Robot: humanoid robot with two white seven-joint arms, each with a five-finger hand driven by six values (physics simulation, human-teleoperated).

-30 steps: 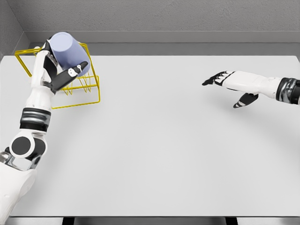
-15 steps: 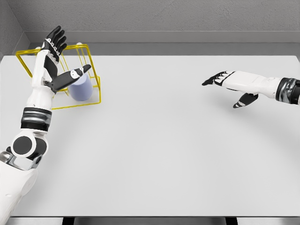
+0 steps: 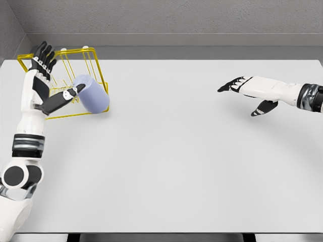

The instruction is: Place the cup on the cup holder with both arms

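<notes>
A pale blue cup (image 3: 91, 94) lies tilted on its side inside the yellow wire cup holder (image 3: 96, 63) at the table's far left. My left hand (image 3: 53, 75) stands open just left of the cup, fingers spread upward, thumb pointing at the cup without gripping it. My right hand (image 3: 247, 93) hovers open over the right side of the table, far from the cup and holder.
The white table (image 3: 171, 151) stretches wide between the two arms. A grey wall runs behind the table's far edge, close behind the holder.
The left hand let go of the cup, which dropped into the holder and tipped over onto its side. The hand drew back to the left. The right arm stayed still.
</notes>
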